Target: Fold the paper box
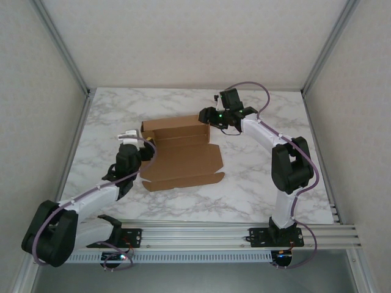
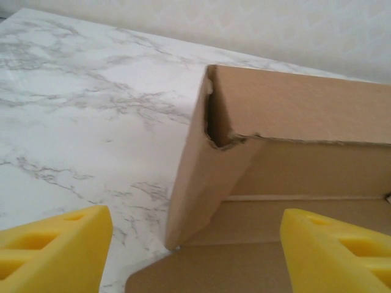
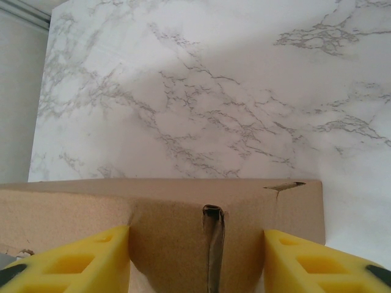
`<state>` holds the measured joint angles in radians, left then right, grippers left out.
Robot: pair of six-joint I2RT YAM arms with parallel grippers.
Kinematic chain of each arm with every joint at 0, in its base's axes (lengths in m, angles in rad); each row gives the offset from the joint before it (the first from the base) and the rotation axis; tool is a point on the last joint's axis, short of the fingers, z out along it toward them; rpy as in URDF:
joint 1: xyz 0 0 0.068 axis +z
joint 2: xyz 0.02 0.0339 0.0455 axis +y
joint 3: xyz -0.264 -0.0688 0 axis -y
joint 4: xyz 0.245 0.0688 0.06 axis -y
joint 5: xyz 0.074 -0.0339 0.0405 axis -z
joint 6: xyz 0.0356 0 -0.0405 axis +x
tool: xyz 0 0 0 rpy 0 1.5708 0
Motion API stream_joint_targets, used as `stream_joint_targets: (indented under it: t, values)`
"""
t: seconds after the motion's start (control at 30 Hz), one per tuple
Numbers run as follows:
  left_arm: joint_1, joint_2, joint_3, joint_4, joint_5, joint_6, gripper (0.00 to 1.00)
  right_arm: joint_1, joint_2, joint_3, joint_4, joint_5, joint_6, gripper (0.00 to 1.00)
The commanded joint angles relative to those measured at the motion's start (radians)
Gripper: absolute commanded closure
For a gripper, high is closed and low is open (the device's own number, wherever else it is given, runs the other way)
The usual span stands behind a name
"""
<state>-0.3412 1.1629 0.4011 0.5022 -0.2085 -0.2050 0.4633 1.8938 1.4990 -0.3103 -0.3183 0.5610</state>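
The paper box (image 1: 181, 163) lies in the middle of the table, brown and part folded. Its back wall (image 1: 174, 126) stands up and its wide flap lies flat toward me. My left gripper (image 1: 145, 152) is at the box's left edge. In the left wrist view the left gripper (image 2: 197, 235) is open, and the raised left side flap (image 2: 198, 177) stands between the yellow fingers (image 2: 58, 250) without touching them. My right gripper (image 1: 206, 117) is at the box's right end. There the right gripper (image 3: 197, 247) is shut on the cardboard end wall (image 3: 171, 238), which fills the gap from pad to pad.
The marble table (image 1: 256, 177) has free room to the right of the box and in front of it. Metal frame posts and pale walls (image 1: 43, 91) enclose the table on the left, right and back. A rail (image 1: 201, 235) carries both arm bases along the near edge.
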Motion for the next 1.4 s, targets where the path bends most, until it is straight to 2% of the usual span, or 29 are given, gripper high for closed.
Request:
stream_joint_targets:
  t: [0.0,0.23,0.6,0.73,0.83,1.07,1.23,1.37]
  values:
    - [0.037,0.055,0.041,0.043,-0.022,-0.008,0.31,0.014,0.023,-0.031,-0.087,-0.011,-0.03,0.46]
    - [0.063,0.18,0.1,0.012,0.021,-0.073,0.35,0.012,0.031,-0.021,-0.089,-0.02,-0.032,0.46]
    - [0.074,0.374,0.26,-0.024,0.051,-0.04,0.35,0.012,0.043,-0.008,-0.092,-0.039,-0.04,0.46]
    - [0.09,0.434,0.331,-0.069,0.093,-0.026,0.43,0.011,0.046,-0.001,-0.096,-0.044,-0.046,0.46]
    - [0.088,0.471,0.378,-0.114,0.101,-0.013,0.59,0.009,0.05,0.002,-0.097,-0.051,-0.047,0.46]
    - [0.079,0.47,0.361,-0.1,0.08,-0.023,0.77,0.009,0.057,0.007,-0.092,-0.069,-0.043,0.46]
    - [0.062,0.475,0.365,-0.107,0.036,-0.023,0.82,0.01,0.059,0.003,-0.087,-0.081,-0.04,0.46]
    - [0.048,0.488,0.373,-0.131,-0.041,-0.048,0.87,0.013,0.054,-0.002,-0.081,-0.084,-0.041,0.46]
